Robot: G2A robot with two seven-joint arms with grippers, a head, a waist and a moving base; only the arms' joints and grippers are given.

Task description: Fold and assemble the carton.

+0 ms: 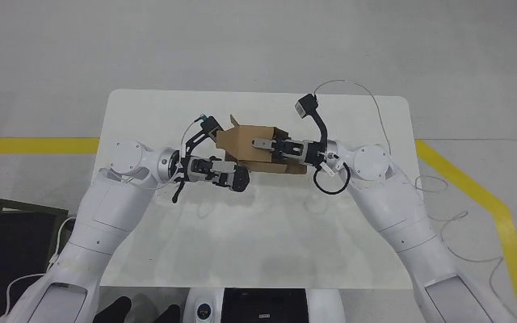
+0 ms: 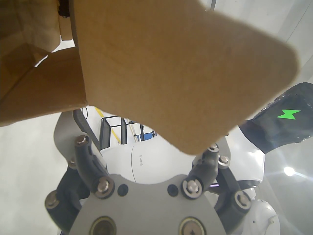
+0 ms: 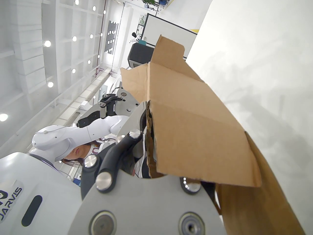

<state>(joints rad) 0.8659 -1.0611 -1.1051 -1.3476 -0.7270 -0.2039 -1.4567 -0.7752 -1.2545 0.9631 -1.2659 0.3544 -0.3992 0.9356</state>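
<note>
A yellow floor line (image 1: 48, 145) runs past the left end of the white table (image 1: 161, 242). Above the table's middle, the left hand (image 1: 241, 179) sits just beside the near left corner of the brown carton (image 1: 246, 139). In the left wrist view a broad, rounded carton flap (image 2: 171, 62) hangs over the hand and hides its tips, but it is open and grips nothing. The carton is held off the table between the two arms, with its flaps loose and unfolded. To its right, the right hand (image 1: 260, 145) is clamped on the carton's wall, and the right wrist view shows the cardboard edge running down into its grasp. A thin white cable (image 1: 355, 83) loops over the table's far right corner.
</note>
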